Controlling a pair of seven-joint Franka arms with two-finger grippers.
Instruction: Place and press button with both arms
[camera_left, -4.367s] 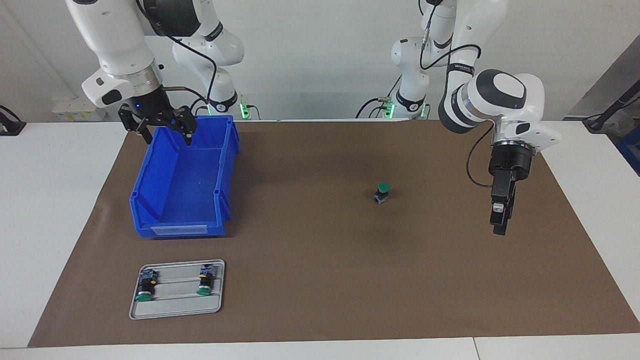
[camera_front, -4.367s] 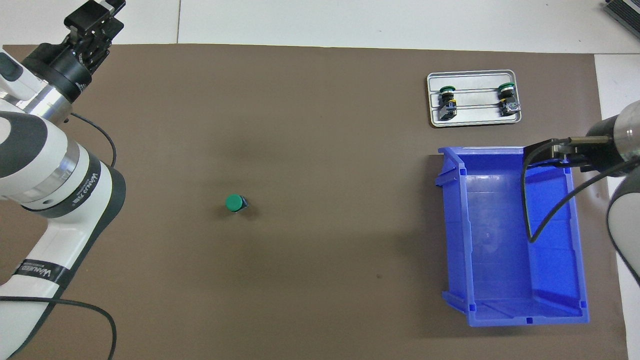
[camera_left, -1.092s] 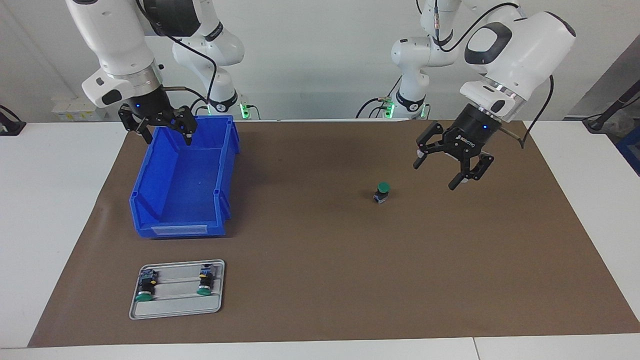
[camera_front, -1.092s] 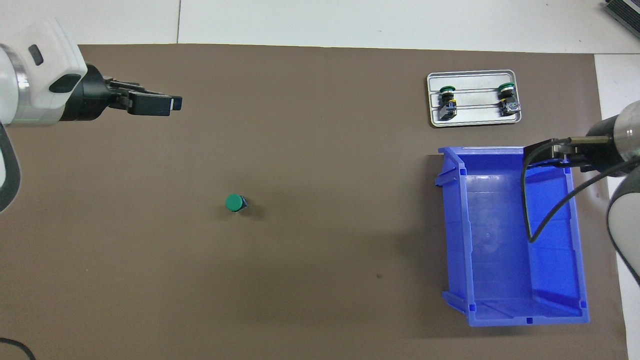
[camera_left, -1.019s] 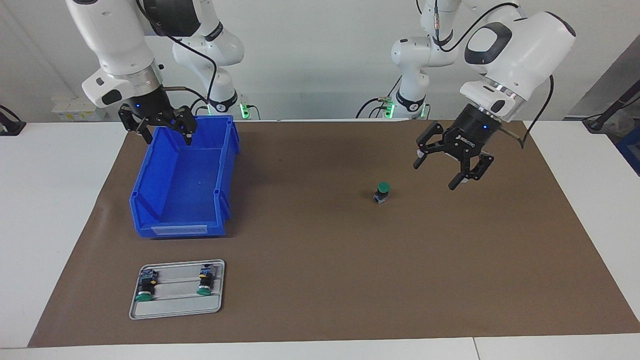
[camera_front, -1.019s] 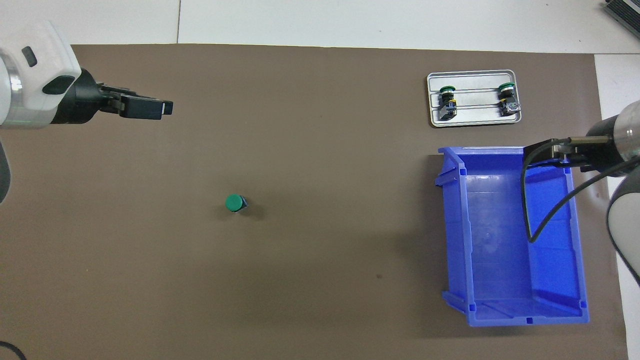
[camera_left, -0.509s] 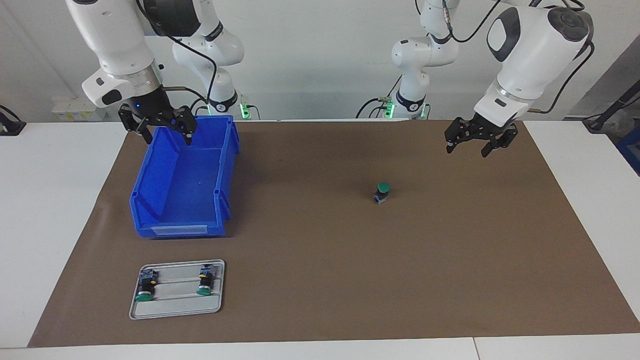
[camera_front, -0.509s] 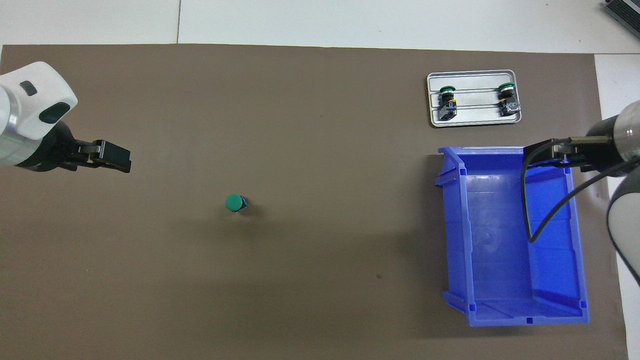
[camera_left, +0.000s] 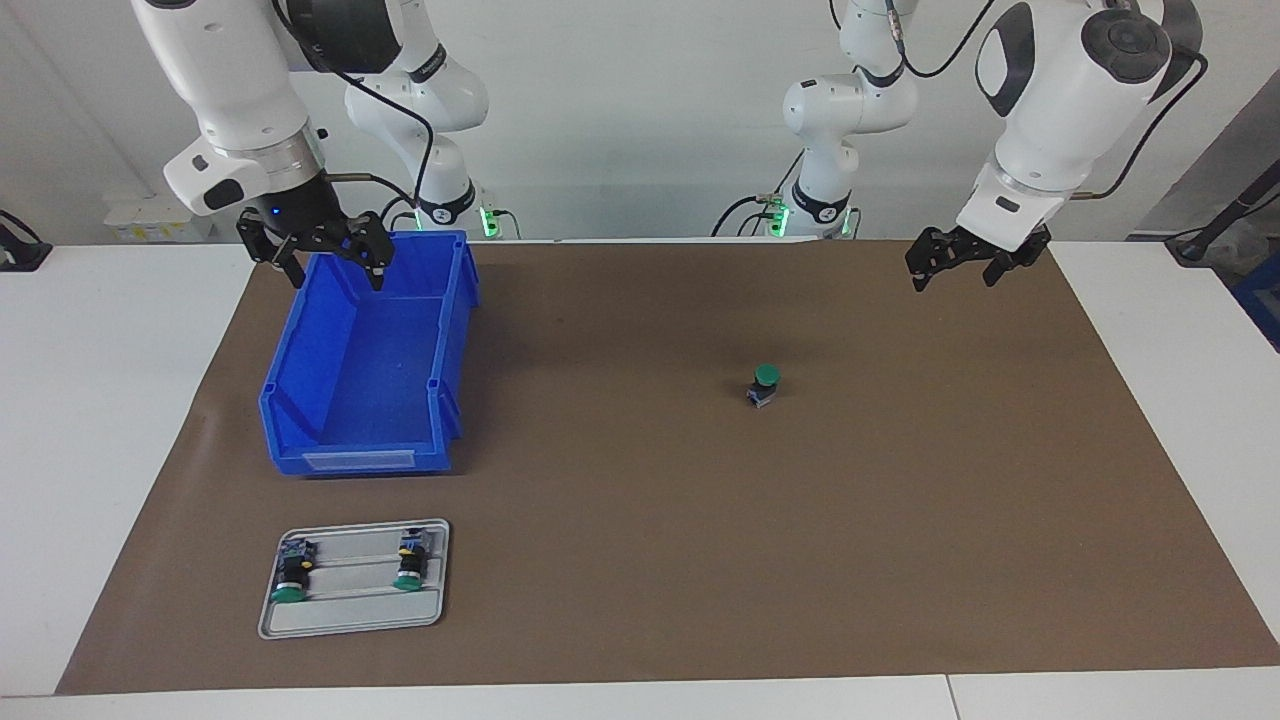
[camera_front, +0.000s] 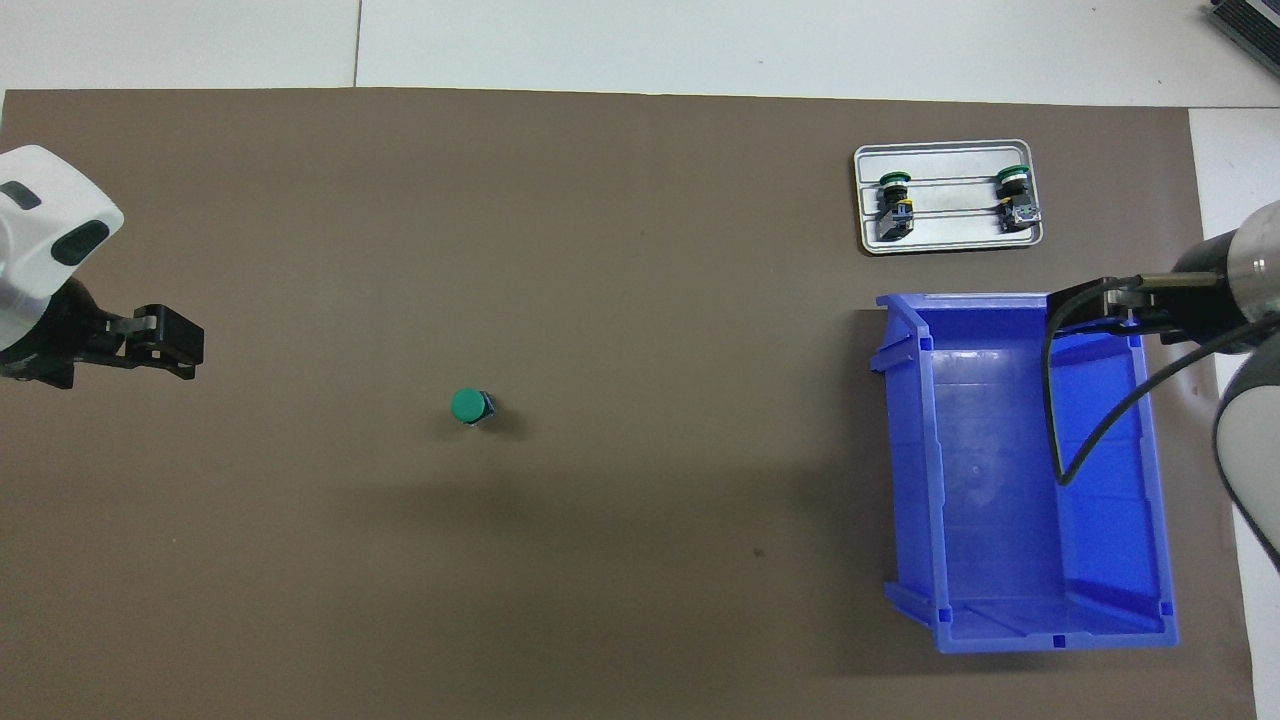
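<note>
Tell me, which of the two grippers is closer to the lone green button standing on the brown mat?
The left gripper. It hangs over the mat toward its own arm's end of the table, clear of the green button. The right gripper hangs over the blue bin, much farther away.

One camera looked from high across the table at the robots. The other looked down from above them. Both saw the brown mat (camera_left: 640, 560).

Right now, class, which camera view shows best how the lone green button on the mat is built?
The facing view: the button stands upright on the mat, showing green cap, dark body and blue base from the side. The overhead view looks down on it, so the cap hides nearly everything below; only a sliver of the base shows.
</note>
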